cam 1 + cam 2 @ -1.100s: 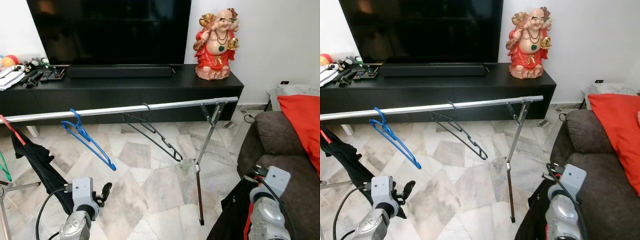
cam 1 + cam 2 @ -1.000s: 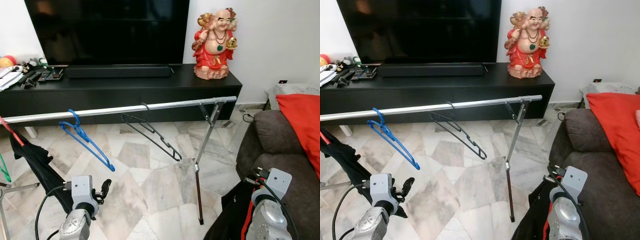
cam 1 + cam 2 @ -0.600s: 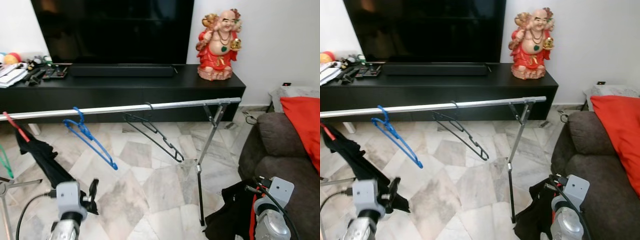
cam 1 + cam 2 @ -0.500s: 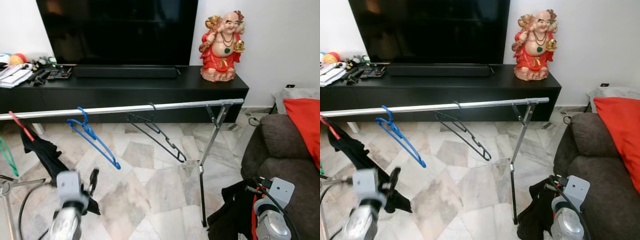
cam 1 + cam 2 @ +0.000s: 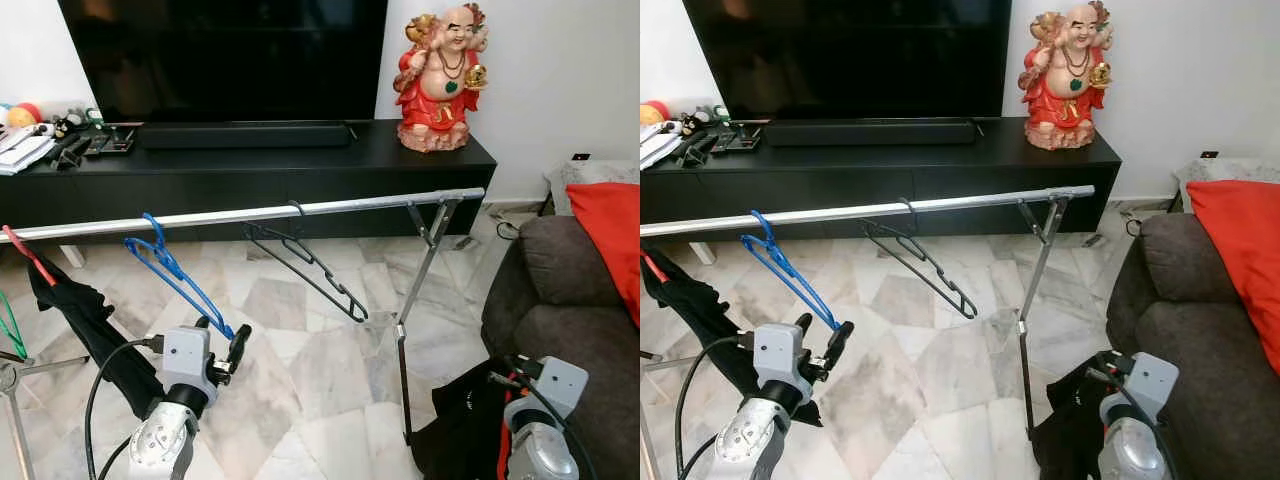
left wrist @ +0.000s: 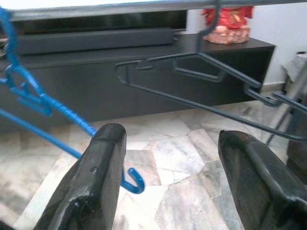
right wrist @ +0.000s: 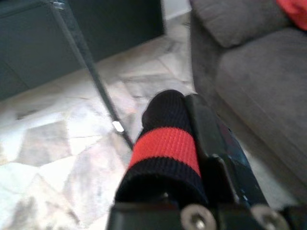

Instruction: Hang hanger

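**Hangers on the rail, left gripper raised**

Hangers: blue hanger (image 5: pixel 176 276) and dark hanger (image 5: pixel 305 261) hook over the rail (image 5: pixel 250 213). Left gripper (image 5: pixel 222 340) rises beneath the blue one, its tip just beside the fingers.

Left wrist: fingers (image 6: pixel 91 182) spread apart, holding nothing.

Right wrist: right gripper (image 7: pixel 192 143) clamps a black-and-red garment (image 7: pixel 165 153) low by the sofa (image 7: pixel 268 81)

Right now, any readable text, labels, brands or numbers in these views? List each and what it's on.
None can be read.
TV: dark screen, no brand visible.
Soundbar: no legible marking.
Red statue: no lettering visible.
Small items at the left end of the TV console: too small to read.
Left gripper and the black-and-red garment held by the right gripper: no labels.
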Available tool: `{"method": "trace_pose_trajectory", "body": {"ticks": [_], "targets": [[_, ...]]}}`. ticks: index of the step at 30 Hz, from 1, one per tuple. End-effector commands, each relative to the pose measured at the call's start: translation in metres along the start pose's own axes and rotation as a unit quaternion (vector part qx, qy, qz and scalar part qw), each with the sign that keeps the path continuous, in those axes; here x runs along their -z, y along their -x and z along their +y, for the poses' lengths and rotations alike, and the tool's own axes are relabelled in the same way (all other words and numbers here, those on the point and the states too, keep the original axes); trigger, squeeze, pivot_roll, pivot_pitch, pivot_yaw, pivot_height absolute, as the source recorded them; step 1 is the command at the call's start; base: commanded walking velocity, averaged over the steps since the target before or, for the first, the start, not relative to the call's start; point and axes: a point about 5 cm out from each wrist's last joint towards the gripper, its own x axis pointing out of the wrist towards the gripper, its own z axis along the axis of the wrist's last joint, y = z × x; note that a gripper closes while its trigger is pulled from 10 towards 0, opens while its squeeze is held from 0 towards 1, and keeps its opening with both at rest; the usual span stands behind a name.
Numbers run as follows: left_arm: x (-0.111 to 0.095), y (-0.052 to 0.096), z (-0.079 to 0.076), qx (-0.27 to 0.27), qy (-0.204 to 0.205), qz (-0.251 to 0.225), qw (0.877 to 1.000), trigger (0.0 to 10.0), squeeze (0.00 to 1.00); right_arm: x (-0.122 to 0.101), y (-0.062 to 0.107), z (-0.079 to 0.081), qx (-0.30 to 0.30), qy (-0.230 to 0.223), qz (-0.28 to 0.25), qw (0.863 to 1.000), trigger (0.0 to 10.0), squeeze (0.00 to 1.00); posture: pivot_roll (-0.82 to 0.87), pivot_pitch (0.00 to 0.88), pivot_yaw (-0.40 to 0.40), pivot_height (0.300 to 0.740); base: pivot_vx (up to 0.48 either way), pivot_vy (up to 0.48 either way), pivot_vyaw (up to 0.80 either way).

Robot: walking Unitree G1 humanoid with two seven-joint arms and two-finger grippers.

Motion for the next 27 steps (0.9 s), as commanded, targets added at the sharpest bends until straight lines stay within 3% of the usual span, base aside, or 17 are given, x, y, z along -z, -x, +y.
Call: {"method": "trace_pose_trajectory", "body": {"ticks": [1,7,12,19,27], "targets": [[-0.003,0.0,-0.002,0.002,0.001,0.001,1.0,10.0,0.0,-0.002,0.0,-0.001,-0.005,0.003,-0.006,1.0,10.0,0.0,-0.03,0.0,0.044,0.74,0.0,0.0,0.0],[-0.004,-0.002,-0.004,-0.001,-0.013,0.002,1.0,10.0,0.0,-0.004,0.002,-0.007,0.017,-0.025,-0.023,0.999,10.0,0.0,-0.04,0.0,0.046,0.74,0.0,0.0,0.0],[-0.01,-0.01,-0.005,-0.022,-0.009,-0.006,1.0,10.0,0.0,0.007,0.009,-0.002,0.013,-0.042,-0.016,0.999,10.0,0.0,-0.03,0.0,0.039,0.74,0.0,0.0,0.0],[-0.018,-0.014,-0.006,-0.02,-0.004,-0.014,1.0,10.0,0.0,0.012,0.011,0.003,0.001,-0.014,-0.01,1.0,10.0,0.0,-0.03,0.0,0.05,0.74,0.0,0.0,0.0],[-0.015,-0.013,-0.006,-0.04,0.001,-0.008,0.999,10.0,0.0,0.007,0.007,0.004,-0.016,0.004,-0.009,1.0,10.0,0.0,-0.02,0.0,0.03,0.74,0.0,0.0,0.0]]}}
